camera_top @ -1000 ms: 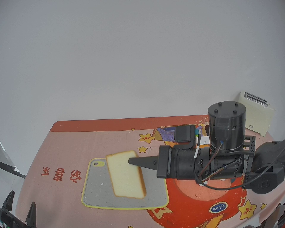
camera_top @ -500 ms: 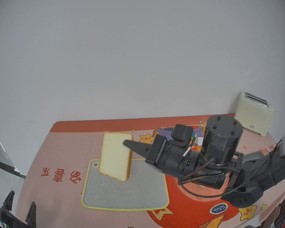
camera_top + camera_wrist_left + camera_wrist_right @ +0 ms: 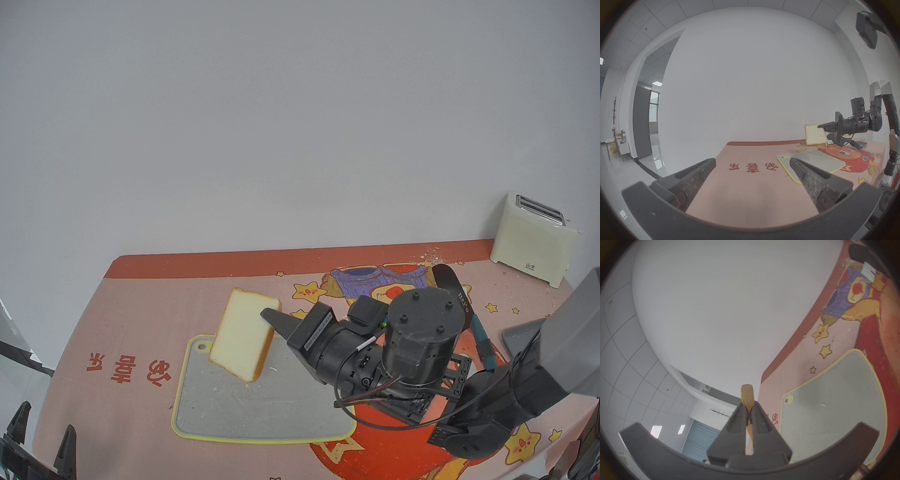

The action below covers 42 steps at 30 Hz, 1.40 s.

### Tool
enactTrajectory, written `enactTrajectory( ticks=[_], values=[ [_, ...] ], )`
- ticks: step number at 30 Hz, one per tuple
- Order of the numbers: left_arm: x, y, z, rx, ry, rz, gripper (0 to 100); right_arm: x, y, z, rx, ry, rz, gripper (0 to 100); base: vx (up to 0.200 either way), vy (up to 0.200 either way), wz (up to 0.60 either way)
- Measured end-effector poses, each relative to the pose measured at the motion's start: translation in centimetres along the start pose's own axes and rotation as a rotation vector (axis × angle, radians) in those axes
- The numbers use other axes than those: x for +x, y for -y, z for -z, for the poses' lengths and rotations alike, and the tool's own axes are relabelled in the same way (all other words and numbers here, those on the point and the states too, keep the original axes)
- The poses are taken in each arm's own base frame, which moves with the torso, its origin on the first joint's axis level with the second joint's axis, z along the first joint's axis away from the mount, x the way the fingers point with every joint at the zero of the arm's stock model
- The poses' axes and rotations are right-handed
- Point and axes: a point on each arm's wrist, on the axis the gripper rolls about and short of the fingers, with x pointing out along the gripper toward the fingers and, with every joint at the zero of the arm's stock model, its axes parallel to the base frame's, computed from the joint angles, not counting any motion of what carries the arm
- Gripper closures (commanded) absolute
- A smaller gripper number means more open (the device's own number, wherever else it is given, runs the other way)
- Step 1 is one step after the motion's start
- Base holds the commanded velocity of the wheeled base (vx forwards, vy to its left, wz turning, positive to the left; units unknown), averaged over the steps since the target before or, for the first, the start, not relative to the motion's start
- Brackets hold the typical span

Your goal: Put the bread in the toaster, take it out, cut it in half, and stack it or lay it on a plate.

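Aloft, right gripper (image 3: 270,315) clamps bread slice (image 3: 240,334) above cutting board (image 3: 206,400); lowering step, next likely lay it flat on the board, open gripper.

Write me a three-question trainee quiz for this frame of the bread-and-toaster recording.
1. True or false: the pale slice of bread lies flat on the grey, yellow-rimmed cutting board.
2. Which gripper is shut on the bread? A) left B) right C) neither
3. What stands at the far right corner of the table?
Key: 1 false, it is held tilted above the board; 2 B, the right gripper; 3 the cream toaster.
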Motion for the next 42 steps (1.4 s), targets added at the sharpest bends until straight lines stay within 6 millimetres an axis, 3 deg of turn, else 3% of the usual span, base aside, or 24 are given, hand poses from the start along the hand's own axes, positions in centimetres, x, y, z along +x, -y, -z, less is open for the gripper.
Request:
enactTrajectory(
  ticks=[12,20,32,33,42],
  values=[
    [0.0,0.0,0.0,0.0,0.0,0.0,0,1.0,3.8,1.5,0.031,0.05,0.071,100,0.0,0.0,0.0],
    [0.0,0.0,0.0,0.0,0.0,0.0,0,0.4,6.2,2.1,0.019,0.032,0.156,100,0.0,0.0,0.0],
    [0.0,0.0,0.0,-0.001,0.0,0.0,0,-0.3,7.1,2.4,0.008,0.017,0.194,100,0.0,0.0,0.0],
    [0.0,0.0,0.0,-0.001,0.0,0.0,0,-0.3,7.2,2.4,0.006,0.016,0.198,0,0.0,0.0,0.0],
    [0.0,0.0,0.0,-0.001,0.0,0.0,0,-1.3,7.1,2.1,0.002,0.013,0.213,0,0.0,0.0,0.0]
  ],
)
